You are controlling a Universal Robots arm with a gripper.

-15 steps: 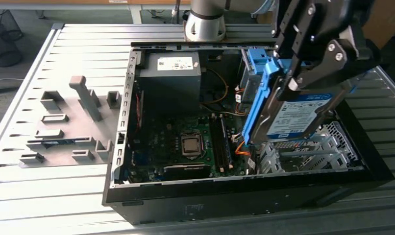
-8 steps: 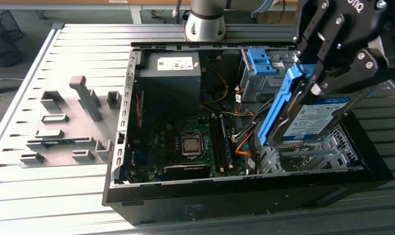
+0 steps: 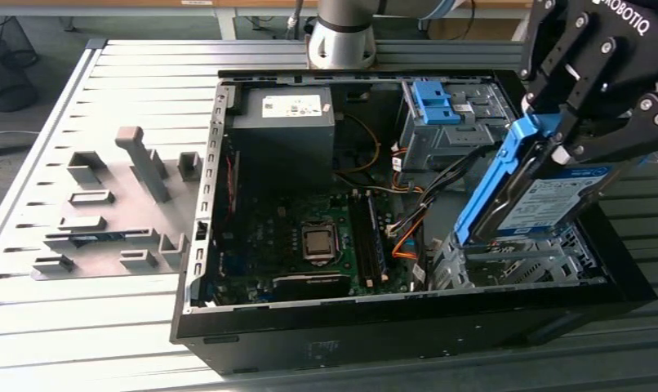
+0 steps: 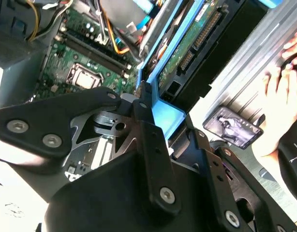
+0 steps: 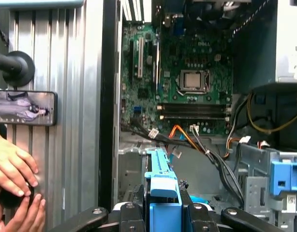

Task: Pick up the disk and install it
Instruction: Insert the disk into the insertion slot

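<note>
**Disk held over the drive cage, right side of the exterior view**

The gripper (image 3: pixel 549 139) pinches the disk (image 3: pixel 556 200) at its upper end, its fingers pressed onto the blue rails; the disk hangs on edge and leaning, its lower end just at the metal drive cage (image 3: pixel 520 265) in the lower right corner of the open computer case (image 3: pixel 307 314); the lean could probably make a rail catch on the cage rim and jam or twist the disk in the pinch; the loose cables (image 3: pixel 416 219) just beside the cage could be trapped under it; a person's hand (image 5: pixel 13 166) lies outside the case wall, near enough to be a concern.
</note>
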